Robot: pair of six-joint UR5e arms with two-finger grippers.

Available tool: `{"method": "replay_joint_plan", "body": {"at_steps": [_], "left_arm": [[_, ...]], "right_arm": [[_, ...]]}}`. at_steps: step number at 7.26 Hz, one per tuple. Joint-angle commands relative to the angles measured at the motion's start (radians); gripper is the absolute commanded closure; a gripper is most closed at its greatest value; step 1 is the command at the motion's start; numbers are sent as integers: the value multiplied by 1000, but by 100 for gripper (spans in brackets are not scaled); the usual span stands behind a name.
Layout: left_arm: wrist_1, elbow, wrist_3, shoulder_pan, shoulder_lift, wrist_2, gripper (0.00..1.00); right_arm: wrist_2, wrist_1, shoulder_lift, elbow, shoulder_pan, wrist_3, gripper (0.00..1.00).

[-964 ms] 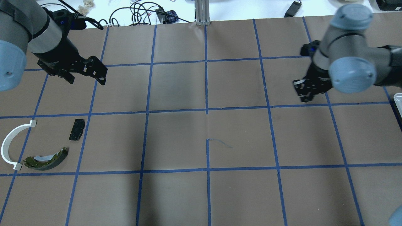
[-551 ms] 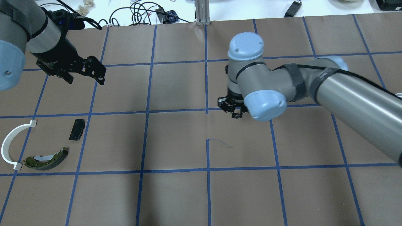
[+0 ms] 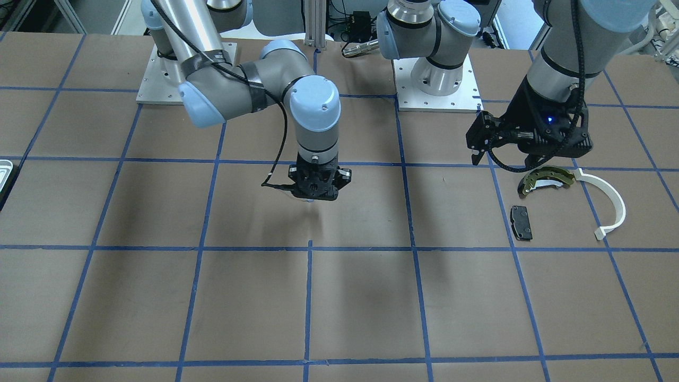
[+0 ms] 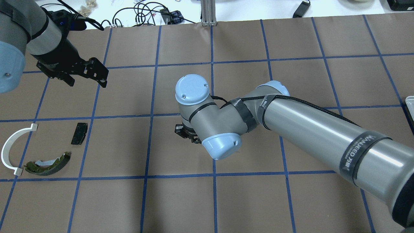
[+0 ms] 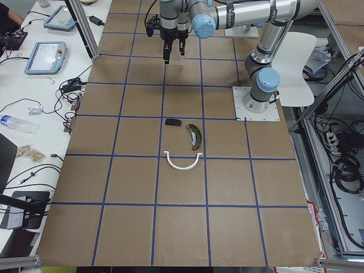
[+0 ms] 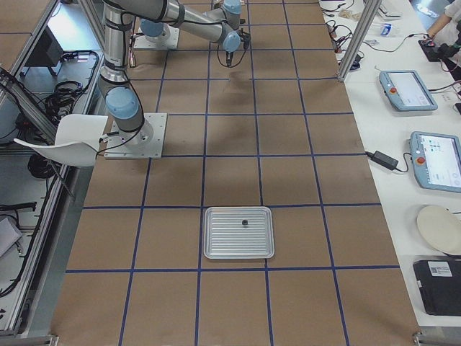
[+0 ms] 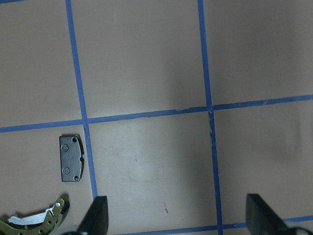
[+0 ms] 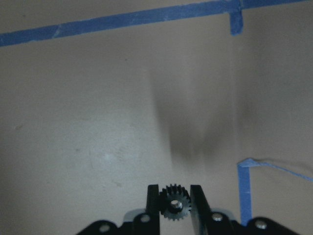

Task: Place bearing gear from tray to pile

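My right gripper (image 8: 175,196) is shut on a small black toothed bearing gear (image 8: 175,204) and holds it above the middle of the table (image 4: 187,132), also in the front view (image 3: 316,194). The pile lies at the table's left: an olive-gold brake shoe (image 4: 48,164), a white arc (image 4: 9,149) and a black pad (image 4: 79,133). My left gripper (image 4: 86,79) is open and empty, hovering beyond the pile; its wrist view shows the pad (image 7: 71,158) and the shoe (image 7: 34,223). The tray (image 6: 223,245) sits far right, with only its edge in the overhead view (image 4: 410,103).
A small dark part (image 6: 245,222) lies in the tray. Cables (image 4: 142,14) and an aluminium post (image 4: 208,13) stand at the table's far edge. The arm base plates (image 3: 435,93) are at the robot's side. Blue tape lines grid the brown table.
My right arm has swung left from the table's right side to its middle, carrying its gripper with it. The left arm and the pile have hardly moved.
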Motion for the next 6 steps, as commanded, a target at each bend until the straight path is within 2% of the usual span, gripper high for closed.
{"method": "replay_joint_plan", "body": {"at_steps": [1,2,3,4,5,6], "left_arm": [[0,4,-11,0,-18,-1,0],[0,7,-9,-1,-18,0,0],[0,4,-2,-1,-12,2,0],[0,8,-2,-1,-12,-1,0],[8,1,-6,-3,-29,-3,0],[11,1,-104,-35,-50,-14,0]], "right_arm": [[-6,-98,4,-2,-19,-20,10],[-1,-97,-3,-4,-78,-95,8],[-3,-85,-28,-1,-156,-149,0],[-18,-41,-84,7,-232,-214,0],[-26,63,-136,7,-334,-347,0],[-24,122,-181,7,-467,-490,0]]}}
